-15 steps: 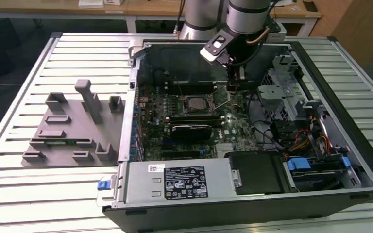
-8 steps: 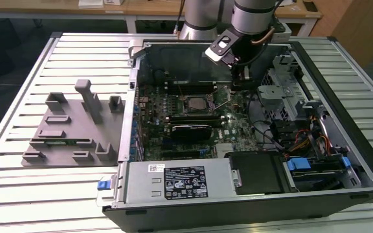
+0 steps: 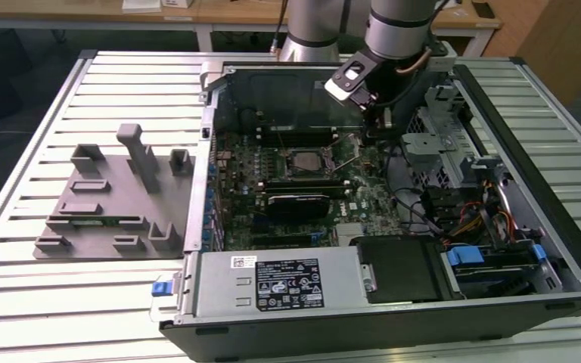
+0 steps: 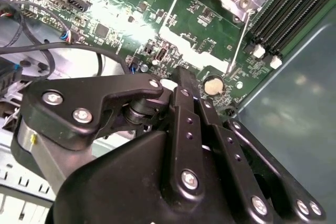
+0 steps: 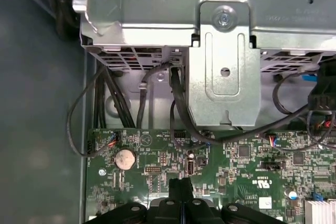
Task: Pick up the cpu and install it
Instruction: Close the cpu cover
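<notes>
Where the open computer case (image 3: 371, 336) fills the exterior view, the cpu (image 3: 306, 160) lies flat in its socket on the green board (image 3: 232, 162), at the middle of the frame. Farther back, up and to the right, the gripper (image 5: 181, 183) hangs over the board with its fingers (image 5: 175, 191) pressed shut.

Beneath the pincer (image 5: 181, 183) the motherboard (image 5: 157, 153) lies open; just beyond its tips, looping black cables (image 5: 175, 103) and a metal bracket (image 5: 224, 51) block passage.
</notes>
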Robot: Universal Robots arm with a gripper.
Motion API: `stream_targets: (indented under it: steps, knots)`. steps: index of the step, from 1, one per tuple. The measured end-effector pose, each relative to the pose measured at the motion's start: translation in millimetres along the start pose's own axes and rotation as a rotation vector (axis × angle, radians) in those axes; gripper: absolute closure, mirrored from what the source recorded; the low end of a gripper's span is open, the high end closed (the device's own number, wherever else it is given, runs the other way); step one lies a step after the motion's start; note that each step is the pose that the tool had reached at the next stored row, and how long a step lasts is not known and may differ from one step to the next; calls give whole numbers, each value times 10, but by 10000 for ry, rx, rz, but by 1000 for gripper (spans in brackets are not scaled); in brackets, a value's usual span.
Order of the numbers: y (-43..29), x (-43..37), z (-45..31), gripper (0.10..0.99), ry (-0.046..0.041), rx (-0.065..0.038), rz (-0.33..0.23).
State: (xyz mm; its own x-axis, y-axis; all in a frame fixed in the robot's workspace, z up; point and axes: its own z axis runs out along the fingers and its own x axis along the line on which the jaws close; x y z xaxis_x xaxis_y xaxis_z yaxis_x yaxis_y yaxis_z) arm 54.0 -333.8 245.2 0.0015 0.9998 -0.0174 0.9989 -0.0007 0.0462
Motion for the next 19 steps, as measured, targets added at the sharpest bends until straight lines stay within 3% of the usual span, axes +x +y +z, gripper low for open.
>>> stream_targets:
  steps: [5,13,19]
  knots:
    - [15,2,82,980,0,69,-1]
    - [14,2,86,980,-2,74,-2]
    - [-47,2,84,980,-4,73,-2]
